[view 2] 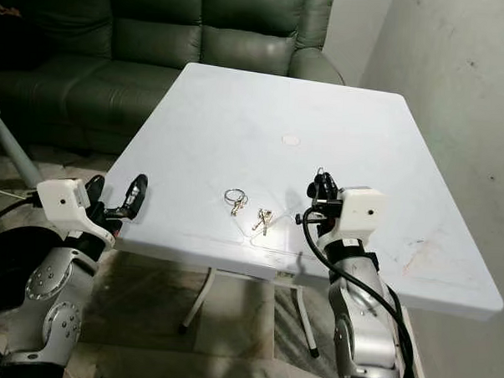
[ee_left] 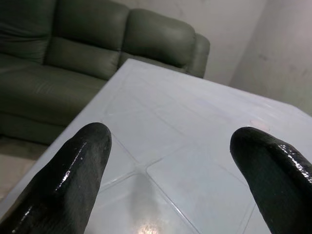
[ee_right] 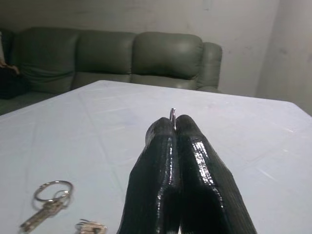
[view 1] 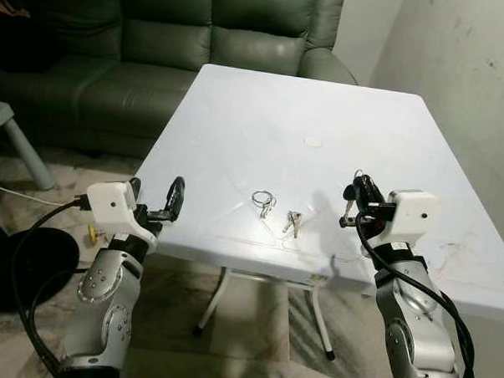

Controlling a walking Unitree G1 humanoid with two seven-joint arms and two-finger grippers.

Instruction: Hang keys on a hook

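The right end effector (view 1: 358, 192) hangs above the near right part of the white plastic surface (view 1: 306, 99), its two black fingers (ee_right: 168, 161) pressed together on a thin metal key ring (ee_right: 172, 113) that pokes out at their tips; a small key seems to dangle beneath it, though the view is too coarse to be sure. Two more sets lie flat on the surface to its left: a silver ring with keys (view 1: 264, 200) and, just beside it, a small silver key bunch (view 1: 293, 223). The left end effector (view 1: 169, 200) hovers at the near left edge, fingers spread wide, holding nothing. Keys are light, rigid and slick; the ring is probably the best place to pinch, leaving its loop free for a hook.
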